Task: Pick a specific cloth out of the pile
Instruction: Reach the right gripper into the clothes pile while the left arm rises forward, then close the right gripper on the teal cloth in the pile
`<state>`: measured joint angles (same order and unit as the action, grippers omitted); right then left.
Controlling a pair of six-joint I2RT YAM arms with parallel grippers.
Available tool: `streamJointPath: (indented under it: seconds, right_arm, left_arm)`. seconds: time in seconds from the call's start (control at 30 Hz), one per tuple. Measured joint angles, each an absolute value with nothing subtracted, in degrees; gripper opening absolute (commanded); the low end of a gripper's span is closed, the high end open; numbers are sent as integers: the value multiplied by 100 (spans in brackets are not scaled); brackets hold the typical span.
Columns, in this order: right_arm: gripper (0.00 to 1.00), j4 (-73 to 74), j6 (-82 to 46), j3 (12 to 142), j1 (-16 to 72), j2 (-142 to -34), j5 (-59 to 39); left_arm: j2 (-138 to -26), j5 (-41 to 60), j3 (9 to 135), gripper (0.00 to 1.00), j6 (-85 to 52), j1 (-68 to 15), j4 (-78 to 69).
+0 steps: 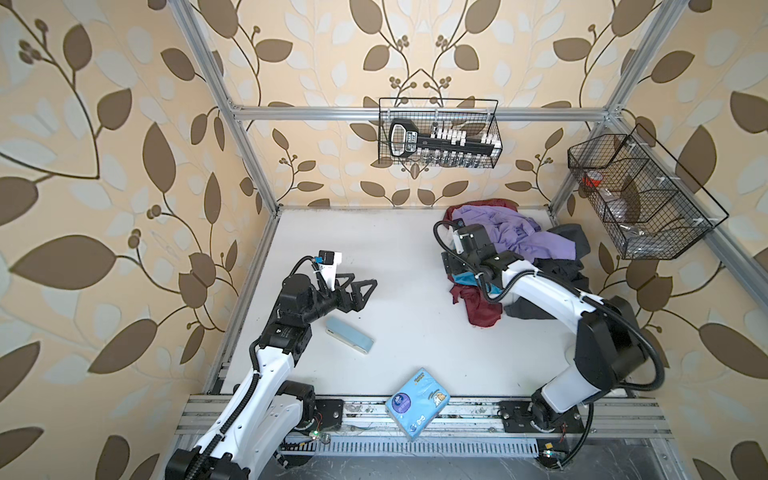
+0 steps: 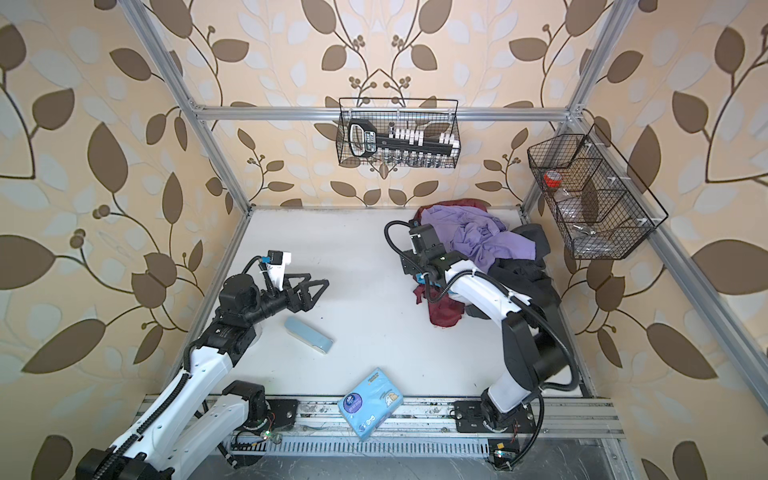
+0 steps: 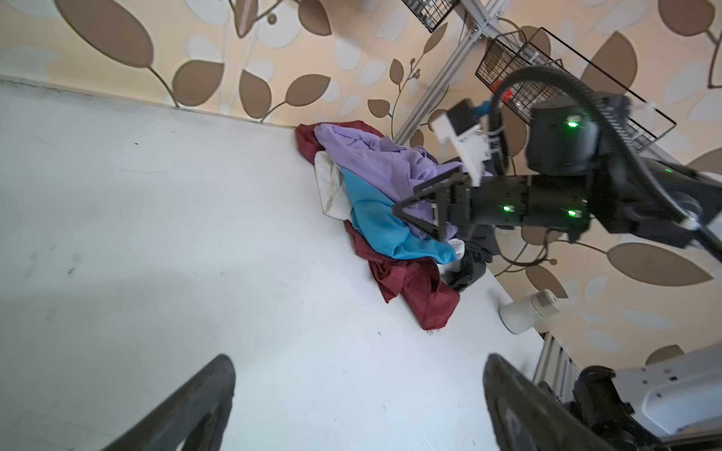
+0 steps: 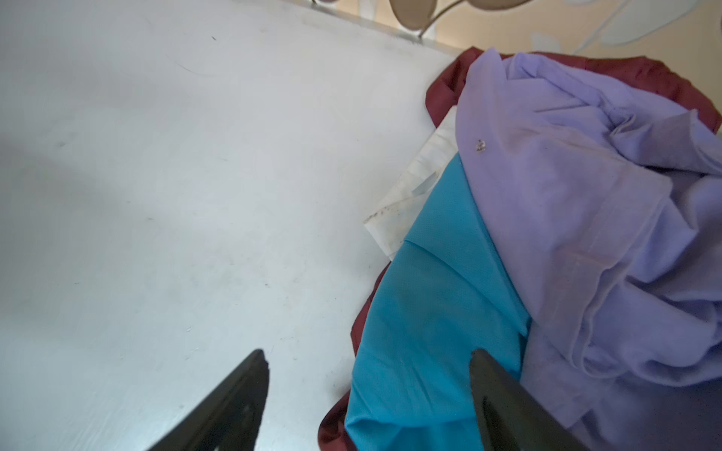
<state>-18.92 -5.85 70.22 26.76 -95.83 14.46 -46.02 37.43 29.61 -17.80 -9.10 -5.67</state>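
The cloth [image 4: 429, 312] lies at the pile's [image 1: 515, 241] nine-o'clock edge, under lilac fabric [image 4: 566, 195]. The pile sits at the desk's [image 1: 407, 257] two o'clock. The right pincer [image 4: 367, 353] stands apart over the cloth. The left pincer [image 1: 363, 280], also apart, is at nine o'clock.

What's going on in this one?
The right gripper is at the pile, jaws open, with the edge of the turquoise cloth between them. It has not yet closed on the cloth. The cloth lies partly under a lilac garment. The left gripper hangs open over the table, holding nothing.
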Motion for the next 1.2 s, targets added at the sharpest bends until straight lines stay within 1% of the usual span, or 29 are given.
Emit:
streamJointPath:
  seconds: [0.1, 0.27, 0.33, 0.47, 0.5, 0.53, 0.57, 0.63, 0.73, 0.97, 1.13, 1.2]
  right_arm:
    - [74, -2176, -543, 7328, 2589, -10082, 1568]
    - [69, -2449, -530, 7502, 2296, -10532, 1610]
    - [65, -2499, -541, 7509, 2187, -10661, 1612]
    - [50, -2578, -567, 7509, 2119, -10833, 1605]
    - [48, -2582, -572, 7511, 2123, -10886, 1586]
    - [47, -2582, -589, 7511, 2126, -10923, 1575]
    - [49, -2585, -611, 7511, 2126, -10956, 1559]
    - [58, -2589, -670, 7511, 2126, -10986, 1498]
    - [61, -2565, -679, 7511, 2123, -10978, 1387]
    - [76, -2506, -766, 7456, 2185, -10805, 1022]
    - [76, -2429, -764, 7347, 2279, -10777, 943]
    - [73, -2423, -766, 7325, 2290, -10781, 947]
  left_arm:
    - [-4674, 3894, 3052, 99, -1682, -1009, -528]
    - [-4724, 4021, 3133, 99, -1542, -1094, -462]
    - [-4735, 4034, 3133, 99, -1503, -1096, -425]
    - [-4742, 4036, 3133, 99, -1474, -1109, -392]
    - [-4742, 4036, 3133, 99, -1468, -1129, -386]
    - [-4742, 4036, 3135, 99, -1455, -1135, -379]
    - [-4742, 4034, 3135, 99, -1446, -1164, -370]
    - [-4742, 4032, 3144, 99, -1406, -1203, -342]
    - [-4731, 4029, 3168, 99, -1369, -1225, -272]
    - [-4720, 4007, 3216, 99, -1347, -1251, -174]
    - [-4711, 4001, 3218, 99, -1341, -1317, -121]
    - [-4698, 3999, 3218, 99, -1339, -1319, -102]
